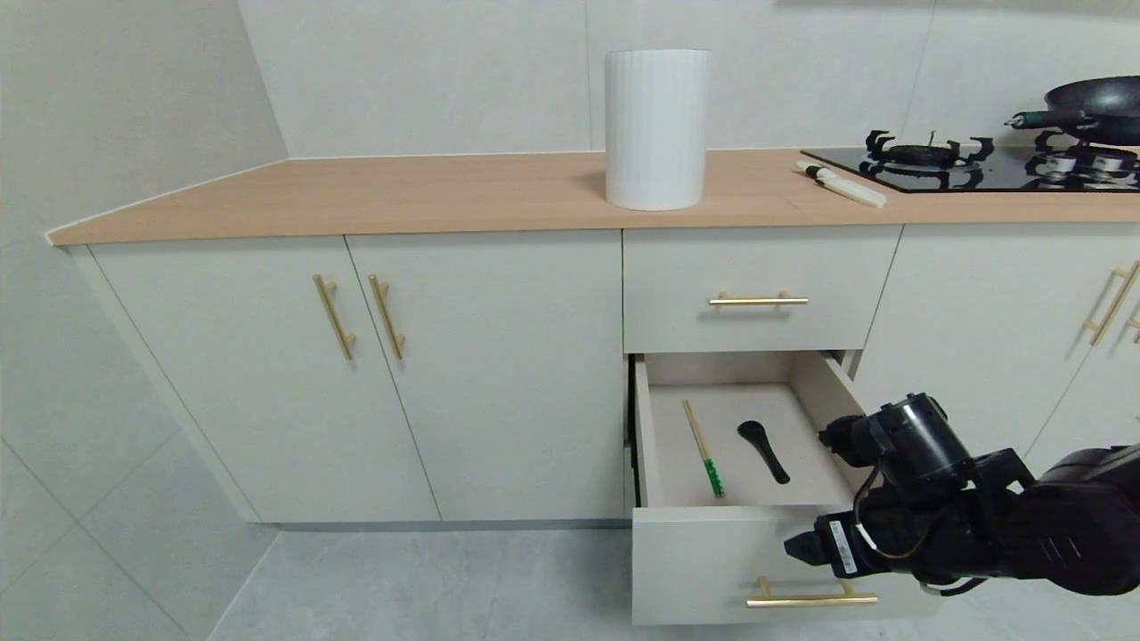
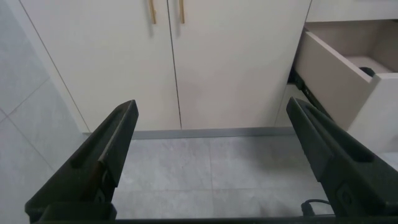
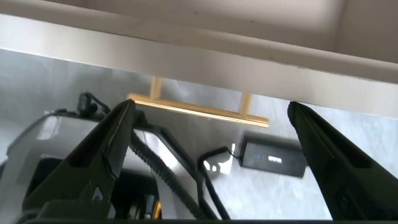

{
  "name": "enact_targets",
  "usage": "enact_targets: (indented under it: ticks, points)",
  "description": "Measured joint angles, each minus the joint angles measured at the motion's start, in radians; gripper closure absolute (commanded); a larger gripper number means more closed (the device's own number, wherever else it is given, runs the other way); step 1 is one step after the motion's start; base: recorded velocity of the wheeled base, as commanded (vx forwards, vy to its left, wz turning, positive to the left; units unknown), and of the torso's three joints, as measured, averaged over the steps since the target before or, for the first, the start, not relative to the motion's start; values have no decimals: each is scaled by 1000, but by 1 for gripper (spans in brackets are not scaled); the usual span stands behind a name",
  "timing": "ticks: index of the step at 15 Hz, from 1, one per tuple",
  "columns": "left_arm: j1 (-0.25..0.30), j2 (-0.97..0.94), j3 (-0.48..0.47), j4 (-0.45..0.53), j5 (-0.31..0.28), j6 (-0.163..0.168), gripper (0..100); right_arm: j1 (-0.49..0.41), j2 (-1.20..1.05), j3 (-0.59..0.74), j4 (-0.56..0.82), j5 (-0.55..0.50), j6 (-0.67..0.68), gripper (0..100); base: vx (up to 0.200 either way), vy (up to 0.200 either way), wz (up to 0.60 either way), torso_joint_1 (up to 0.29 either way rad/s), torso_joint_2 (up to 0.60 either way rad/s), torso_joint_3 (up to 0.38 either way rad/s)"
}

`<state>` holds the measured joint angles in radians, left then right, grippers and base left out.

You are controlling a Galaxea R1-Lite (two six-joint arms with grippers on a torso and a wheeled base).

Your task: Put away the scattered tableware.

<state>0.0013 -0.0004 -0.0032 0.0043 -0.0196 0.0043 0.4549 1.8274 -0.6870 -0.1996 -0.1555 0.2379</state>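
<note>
- Right pincer: spread apart, grasping nothing, hanging low at the front panel of the open drawer, just above its gold handle. From the right wrist, framing that handle between the two fingers without touching it.
- Left pincer: likewise released and empty, facing the cabinet doors and the floor, apart from the drawer.
- In the drawer: chopsticks and a black spoon, flat on the bottom, side by side but not touching.
- On the worktop: a pale long utensil just beside the hob, apparently not yet put away. Near it, a white ribbed canister.
- Danger of shutting the drawer too soon and leaving that utensil out.
- Danger of a hard push on the front panel, sending the chopsticks and spoon sliding or knocking together.
- Danger of clipping the drawer's side wall or the closed drawer above when lifting the right arm out from so low.
- Danger of nudging the utensil against the burner grate, or bumping the canister, on a careless reach.
- Writing: a white sticker on the right wrist, print too small to make out. No other legible marks.
</note>
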Motion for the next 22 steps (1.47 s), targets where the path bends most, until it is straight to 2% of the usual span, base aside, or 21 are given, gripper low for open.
enact_targets:
  ticks: [10,18,22]
  points:
    - [0,0,0,0,0,0,0,-28,191,-260,-18,-19,1,0,0,0,0,0,0,0]
    - [0,0,0,0,0,0,0,-70,337,-387,-190,-52,3,0,0,0,0,0,0,0]
    - [0,0,0,0,0,0,0,-85,422,-417,-333,-93,2,0,0,0,0,0,0,0]
